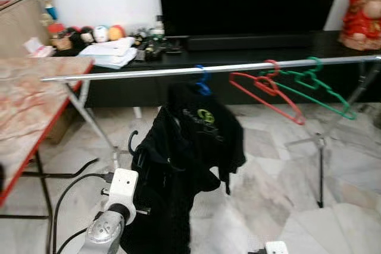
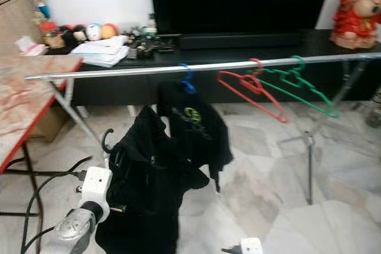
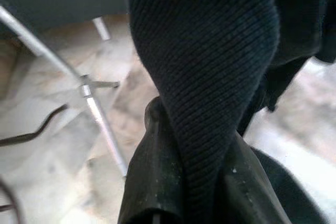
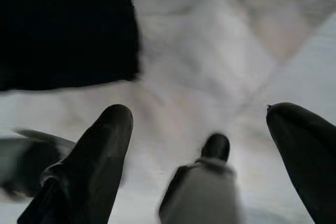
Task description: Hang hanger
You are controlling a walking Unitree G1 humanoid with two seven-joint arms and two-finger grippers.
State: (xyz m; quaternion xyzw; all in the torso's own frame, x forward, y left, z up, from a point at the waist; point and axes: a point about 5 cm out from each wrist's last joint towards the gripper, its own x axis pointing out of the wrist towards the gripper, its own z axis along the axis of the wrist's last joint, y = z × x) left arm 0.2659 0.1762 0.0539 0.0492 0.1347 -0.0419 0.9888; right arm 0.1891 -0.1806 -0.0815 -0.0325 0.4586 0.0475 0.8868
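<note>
While my left gripper is clamped on a fold of black knit cloth, its two fingers pinch the fabric between them, seen close in the left wrist view. That cloth belongs to a black garment bunched in front of me, held up by my left arm at the lower left of the head views. A black hanger hook curls up from the top of this bundle, below the rail and not on it.

The silver rail runs across the scene on crossed metal legs. On it hang:
- a blue hanger carrying a black shirt with a green logo, just beside and behind my held garment;
- a red hanger, bare, tilted;
- a green hanger, bare, overlapping the red one.

My right gripper is low, over the pale marble floor, fingers spread wide with nothing between them.

A red-edged table stands on my left. Behind the rail, a dark low cabinet bears papers and small round figures, and a red statue at its right end.
</note>
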